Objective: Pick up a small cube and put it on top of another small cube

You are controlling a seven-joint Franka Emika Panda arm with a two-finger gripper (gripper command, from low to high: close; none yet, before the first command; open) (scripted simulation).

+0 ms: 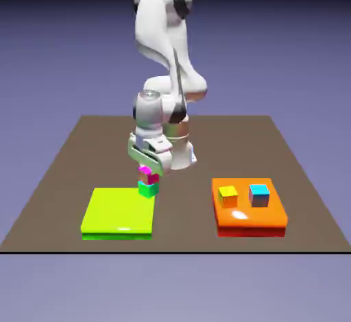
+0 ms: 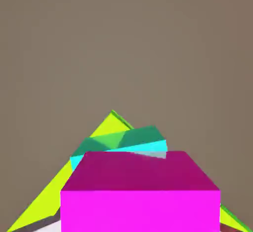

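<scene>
One magenta cube, between my gripper's fingers, clamped or loose I cannot tell; one teal-green cube, directly below.

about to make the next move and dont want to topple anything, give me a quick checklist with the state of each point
- Pink cube over the green cube: ok, directly above it
- Cubes squared up: not ok, the hand view shows them turned relative to each other
- Gripper clear of the pink cube: cannot tell, its fingertips are mostly hidden
- Green slab not under the pink cube: ok, it lies beside the stack
- Yellow cube and blue-topped cube out of the way: ok, both on the orange slab
</scene>
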